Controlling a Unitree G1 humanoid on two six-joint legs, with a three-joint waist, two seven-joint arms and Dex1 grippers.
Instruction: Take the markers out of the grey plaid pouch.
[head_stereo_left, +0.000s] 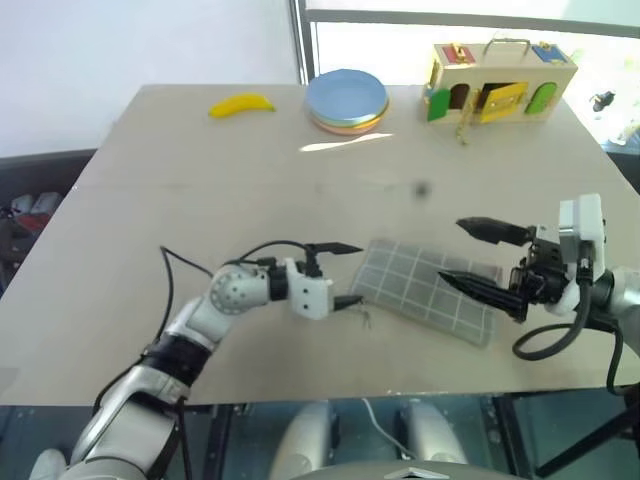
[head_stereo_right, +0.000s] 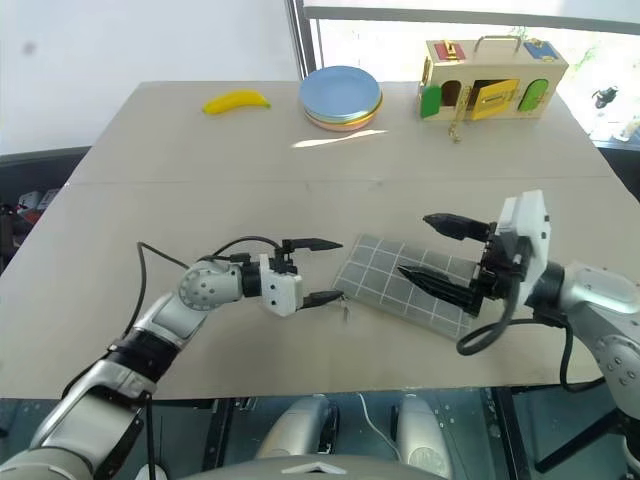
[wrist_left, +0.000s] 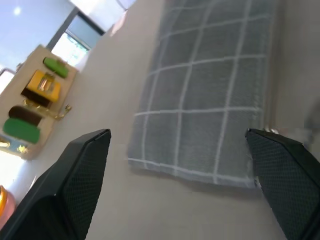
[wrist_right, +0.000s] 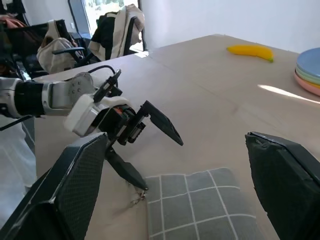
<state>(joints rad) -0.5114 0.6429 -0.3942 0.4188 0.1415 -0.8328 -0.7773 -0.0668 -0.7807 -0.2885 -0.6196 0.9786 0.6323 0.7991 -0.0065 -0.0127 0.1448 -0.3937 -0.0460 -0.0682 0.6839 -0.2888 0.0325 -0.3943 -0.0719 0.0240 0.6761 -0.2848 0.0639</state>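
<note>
The grey plaid pouch (head_stereo_left: 425, 288) lies flat, centre-right on the tabletop (head_stereo_left: 200, 180). Left pincer (head_stereo_left: 343, 273) and right pincer (head_stereo_left: 472, 256) gape empty at its ends, seemingly poised to open it.

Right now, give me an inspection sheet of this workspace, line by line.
Surface: tan table, one seam across it.
Job's things: grey plaid pouch lies flat near the front edge; markers not seen.
Clutter: banana, stacked plates and a wooden latch box along the far edge.
Grippers: left gripper open at the pouch's left end, lower finger by the zipper pull; right gripper open over the pouch's right end, holding nothing.
Cables: black cable looped along the left arm, another under the right wrist.
Surroundings: window behind the table; chairs with bags in the right wrist view.
</note>
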